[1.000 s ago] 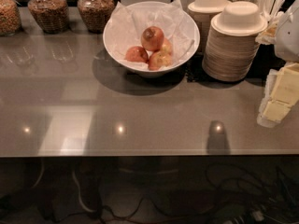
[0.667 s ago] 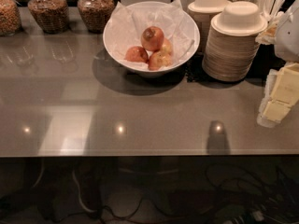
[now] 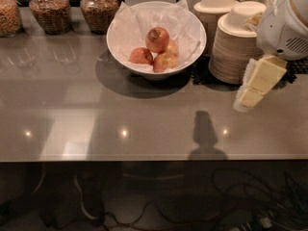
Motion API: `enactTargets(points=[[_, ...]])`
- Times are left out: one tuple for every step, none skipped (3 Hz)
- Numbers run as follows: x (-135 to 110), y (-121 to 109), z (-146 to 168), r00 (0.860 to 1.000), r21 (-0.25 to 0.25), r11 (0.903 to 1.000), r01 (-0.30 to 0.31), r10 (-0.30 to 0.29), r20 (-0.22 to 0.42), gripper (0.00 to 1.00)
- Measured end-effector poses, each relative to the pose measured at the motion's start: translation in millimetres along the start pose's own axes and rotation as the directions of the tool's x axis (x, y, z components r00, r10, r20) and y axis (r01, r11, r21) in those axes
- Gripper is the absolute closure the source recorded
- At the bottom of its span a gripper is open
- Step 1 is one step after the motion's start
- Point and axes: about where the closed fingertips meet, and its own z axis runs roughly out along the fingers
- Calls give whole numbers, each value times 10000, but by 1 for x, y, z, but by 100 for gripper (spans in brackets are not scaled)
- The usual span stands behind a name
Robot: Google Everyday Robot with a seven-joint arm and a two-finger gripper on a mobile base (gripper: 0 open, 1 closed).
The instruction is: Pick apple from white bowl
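Observation:
The white bowl [image 3: 192, 28], lined with crinkled white paper, stands at the back middle of the grey counter. It holds four reddish apples: one on top [image 3: 157, 39], one at the lower left [image 3: 141, 56], one at the lower right [image 3: 165, 60] and one partly hidden just right of the top one. My gripper [image 3: 246, 99] hangs at the right, above the counter and just in front of the stacked beige bowls. It is to the right of the white bowl and well apart from it, pointing down and to the left, and it holds nothing I can see.
Two stacks of beige disposable bowls [image 3: 236, 47] stand right of the white bowl, close behind the gripper. Brown glass jars [image 3: 98, 8] line the back left. The counter's front edge [image 3: 144, 159] runs across, with cables on the floor below.
My gripper and arm have moved left, nearer to the white bowl. The bowl and apples have not moved.

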Motion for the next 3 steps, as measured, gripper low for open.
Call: enactTargets(points=[[-38, -35, 23, 9943, 566, 9981, 250, -307, 1016, 0], [-73, -69, 49, 9837, 987, 9942, 434, -598, 1696, 0], [-98, -100, 76, 9770, 1249, 9914, 389, -639, 2032, 0]])
